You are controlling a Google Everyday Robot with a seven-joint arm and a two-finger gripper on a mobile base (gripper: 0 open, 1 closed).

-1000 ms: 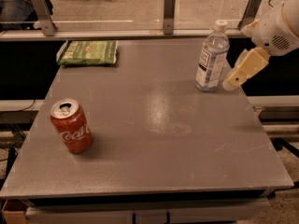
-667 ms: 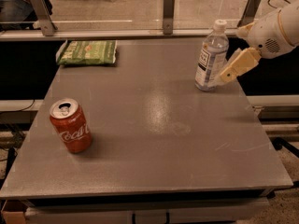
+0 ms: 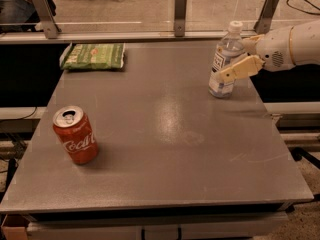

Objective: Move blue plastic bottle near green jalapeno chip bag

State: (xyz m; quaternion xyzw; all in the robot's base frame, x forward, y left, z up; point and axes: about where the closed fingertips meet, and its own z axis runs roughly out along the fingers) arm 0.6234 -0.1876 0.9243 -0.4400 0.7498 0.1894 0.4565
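A grey table [image 3: 165,134] stands before a rail and an office floor. The bottle [image 3: 223,59] stands upright at the right rear, well apart from the chip bag [image 3: 95,56] at the left rear. 1 can [image 3: 76,135] sits front left. The gripper [image 3: 231,63] is at the bottle's middle; whether it grips, I cannot tell. The bottle is likely light, thin-walled and slick, so hold it mid-body, gently.

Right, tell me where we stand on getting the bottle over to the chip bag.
Done: the gripper is at the bottle, on the far right side of the table. In hand: taking hold; a firm grip cannot be confirmed. Left: the carry itself, since the bottle stands upright well apart from the chip bag in the far left corner.
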